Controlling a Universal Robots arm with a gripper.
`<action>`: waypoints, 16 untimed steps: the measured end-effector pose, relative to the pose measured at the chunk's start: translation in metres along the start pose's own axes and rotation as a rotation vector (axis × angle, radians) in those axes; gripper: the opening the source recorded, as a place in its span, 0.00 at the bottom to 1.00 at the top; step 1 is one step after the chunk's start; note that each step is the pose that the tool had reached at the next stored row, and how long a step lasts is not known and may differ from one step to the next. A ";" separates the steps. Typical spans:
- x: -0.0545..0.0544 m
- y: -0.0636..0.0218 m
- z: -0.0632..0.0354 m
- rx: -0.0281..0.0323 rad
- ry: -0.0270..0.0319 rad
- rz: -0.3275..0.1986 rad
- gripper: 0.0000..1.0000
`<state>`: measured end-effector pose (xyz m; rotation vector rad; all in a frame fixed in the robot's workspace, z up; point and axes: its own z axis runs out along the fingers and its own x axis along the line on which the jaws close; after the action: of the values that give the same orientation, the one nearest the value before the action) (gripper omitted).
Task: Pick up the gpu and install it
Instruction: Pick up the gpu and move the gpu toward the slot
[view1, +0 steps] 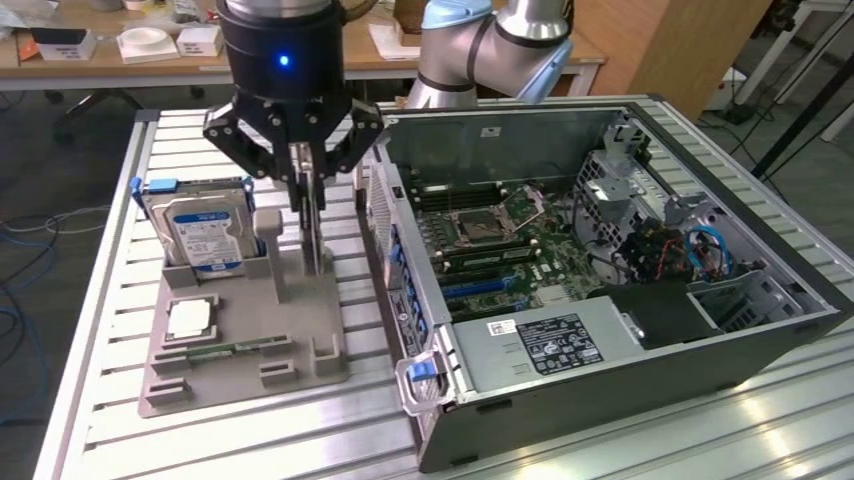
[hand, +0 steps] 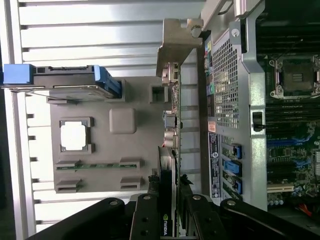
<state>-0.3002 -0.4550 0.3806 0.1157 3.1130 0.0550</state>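
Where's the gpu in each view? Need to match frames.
Exterior view: gpu upright, edge-on, under the pincer, between drive and case.
Wrist view: gpu edge-on, between tray and case, fingers either side.
Shared landmark: the blue-railed drive.

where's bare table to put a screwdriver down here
Bare table lies below the grey tray in the exterior view and along the tray's left there. Crowded: hard drive and gpu at the tray's far end, with a narrow gap to the case.

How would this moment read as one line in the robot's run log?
gripper: closed on gpu | gpu: upright on edge at gray holder | computer case: open, beside holder
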 end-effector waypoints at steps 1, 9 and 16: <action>0.000 0.0001 -0.0031 0.0000 0.0000 0.000 0.26; -0.001 0.0009 -0.0233 0.0001 0.0000 0.000 0.26; -0.001 0.0011 -0.0298 -0.0001 -0.0002 0.000 0.26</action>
<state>-0.3003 -0.4550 0.4104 0.1156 3.1128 0.0552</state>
